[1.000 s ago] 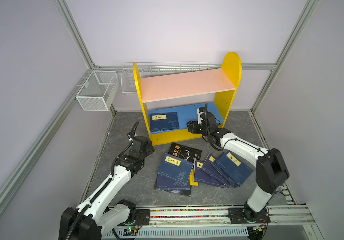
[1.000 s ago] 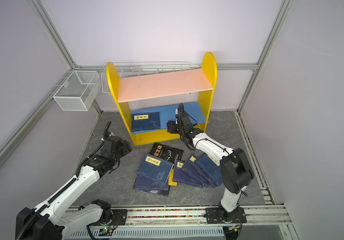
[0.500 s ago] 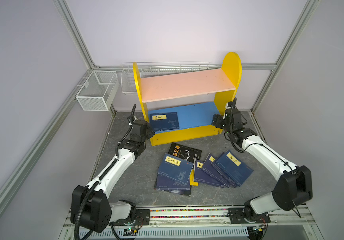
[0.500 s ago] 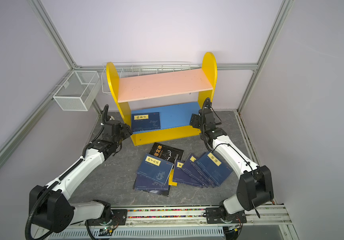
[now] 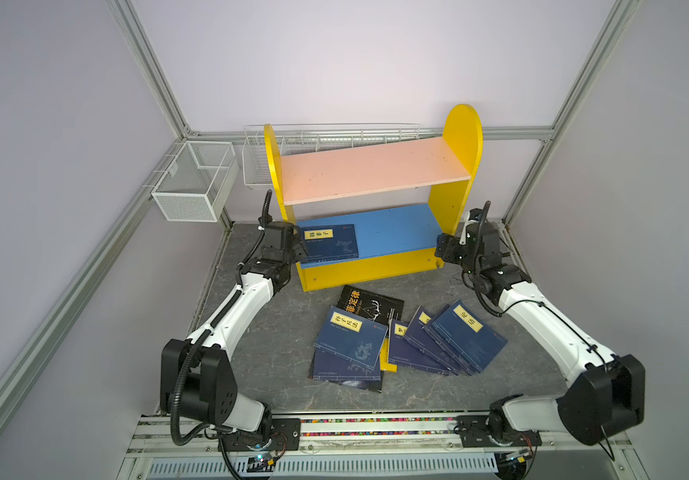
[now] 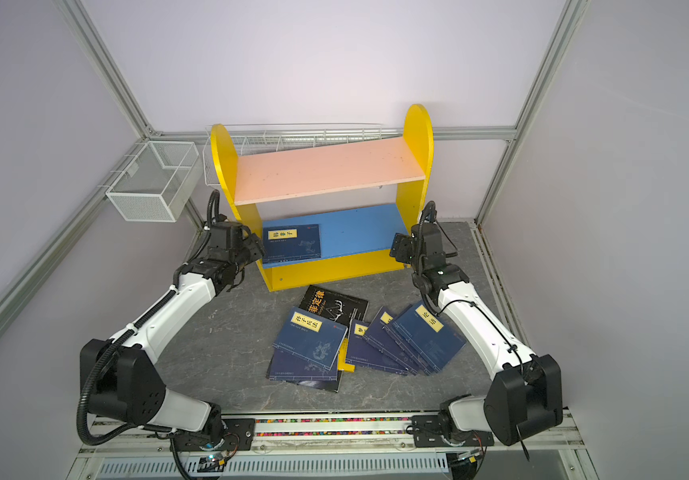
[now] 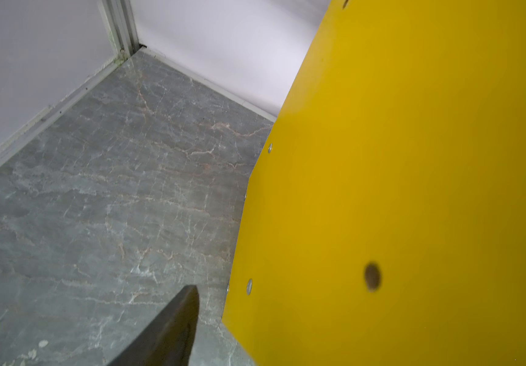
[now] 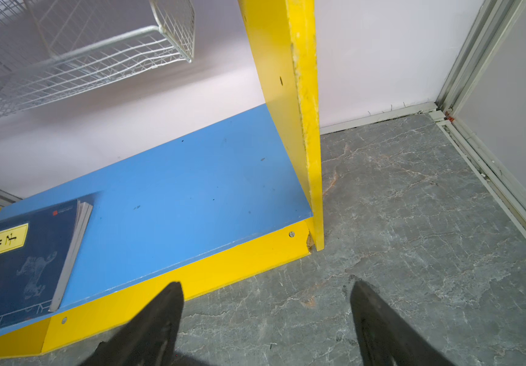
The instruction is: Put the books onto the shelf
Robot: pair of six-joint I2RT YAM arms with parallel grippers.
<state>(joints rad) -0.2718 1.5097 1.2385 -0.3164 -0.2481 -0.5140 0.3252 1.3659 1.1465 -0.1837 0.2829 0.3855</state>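
We are looking at a robot lab cell, not a home. We are seeing an aluminium frame (image 5: 159, 79) holding plain lilac walls (image 5: 334, 54) on three sides. A left arm (image 5: 234, 311) and a right arm (image 5: 550, 328) are sitting bolted on a metal rail (image 5: 376, 428) along the front edge, with a black hose (image 5: 180, 415) and loose wiring (image 5: 270, 451) showing. Wire baskets (image 5: 193, 187) are hanging off the frame. A grey stone-print mat (image 5: 276, 332) is covering the floor. A small bright shelf (image 5: 376, 170) and strewn books (image 5: 467, 336) are sitting inside the cell.
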